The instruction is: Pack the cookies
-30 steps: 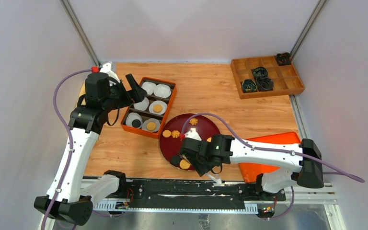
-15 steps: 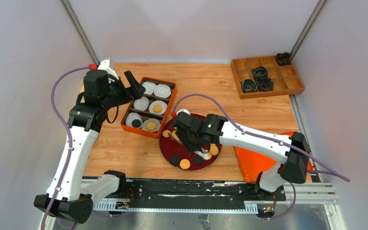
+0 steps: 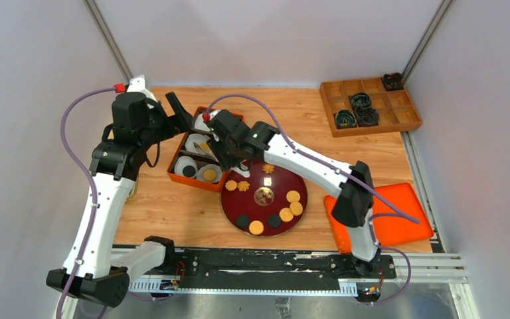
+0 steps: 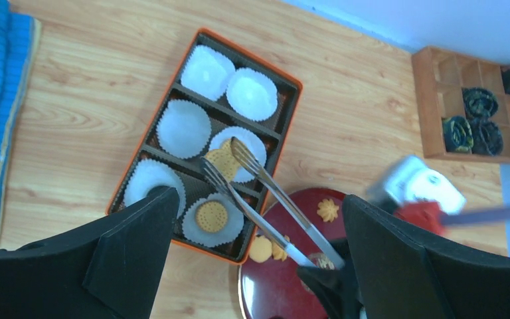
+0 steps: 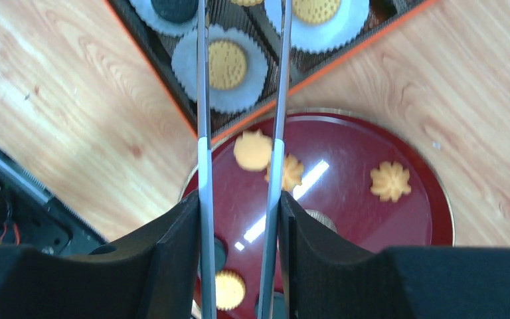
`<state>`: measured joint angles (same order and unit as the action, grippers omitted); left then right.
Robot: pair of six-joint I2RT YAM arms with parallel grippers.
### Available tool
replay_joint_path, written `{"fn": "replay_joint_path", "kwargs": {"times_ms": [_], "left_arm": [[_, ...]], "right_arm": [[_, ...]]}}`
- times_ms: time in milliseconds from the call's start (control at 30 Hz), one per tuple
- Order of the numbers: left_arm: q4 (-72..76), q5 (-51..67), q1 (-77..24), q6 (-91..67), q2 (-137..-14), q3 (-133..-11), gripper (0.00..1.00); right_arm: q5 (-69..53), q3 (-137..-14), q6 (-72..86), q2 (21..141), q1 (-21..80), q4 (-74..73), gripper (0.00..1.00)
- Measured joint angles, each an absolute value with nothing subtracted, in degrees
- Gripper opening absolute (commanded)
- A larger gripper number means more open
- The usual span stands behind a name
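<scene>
The right gripper (image 5: 239, 203) is squeezing a pair of long metal tongs (image 4: 275, 193). The tongs stick straight out in front of it like a long beak. At the far tips of the tongs sits a golden cookie (image 4: 220, 159), pinched between the two forked ends. So the cookie is out ahead of the right gripper, and it hangs over the orange box (image 4: 143, 146), by the edge of a white paper cup (image 4: 255, 141) in the middle row. Whether the cookie touches the cup yet cannot be told. The dark red plate (image 3: 275, 176) with the other cookies (image 3: 293, 197) lies right under this gripper and behind the tong tips. The left gripper (image 4: 259, 199) is spread wide with nothing in it. The box is straight below it, but the right one is the closer one to the box and has the cookie. The next move likely turns on the tips being right above the cup, so that the cookie drops in when the squeeze lets go. The cup next to it, on the side nearer the right gripper, already has a round golden cookie (image 5: 228, 64) in it. A moment before, the right gripper was low over the near side of the plate, and now it has reached across the plate to the box. The left gripper has only drifted a little and was just as wide then
</scene>
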<state>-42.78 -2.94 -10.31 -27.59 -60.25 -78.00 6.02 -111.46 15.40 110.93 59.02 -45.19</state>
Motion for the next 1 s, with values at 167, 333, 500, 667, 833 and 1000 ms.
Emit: {"fn": "replay_joint_path", "kwargs": {"times_ms": [167, 333, 500, 667, 833, 1000], "left_arm": [[-43.5, -6.5, -10.3, -26.5, -60.2, -81.9, 1.0], [-44.1, -8.8, -10.3, -25.2, -59.7, -83.0, 1.0], [-44.6, -10.3, -10.3, -24.4, -59.1, -82.8, 1.0], [-45.1, -10.8, -10.3, -24.0, -58.7, -82.5, 1.0], [-45.3, -10.8, -10.3, -23.9, -58.5, -82.0, 1.0], [-45.3, -10.9, -10.3, -23.7, -58.5, -81.9, 1.0]], "right_arm": [[3.5, -119.7, 13.3, 119.8, 56.7, -43.8, 0.0], [0.4, -124.9, 11.9, 125.3, 54.5, -42.8, 0.0], [-1.6, -126.9, 10.8, 127.9, 53.3, -41.3, 0.0], [-2.7, -128.1, 10.4, 129.9, 52.8, -40.2, 0.0], [-3.6, -129.2, 10.4, 132.0, 52.7, -39.3, 0.11], [-3.4, -129.2, 10.1, 132.8, 52.7, -39.2, 0.35]]}}
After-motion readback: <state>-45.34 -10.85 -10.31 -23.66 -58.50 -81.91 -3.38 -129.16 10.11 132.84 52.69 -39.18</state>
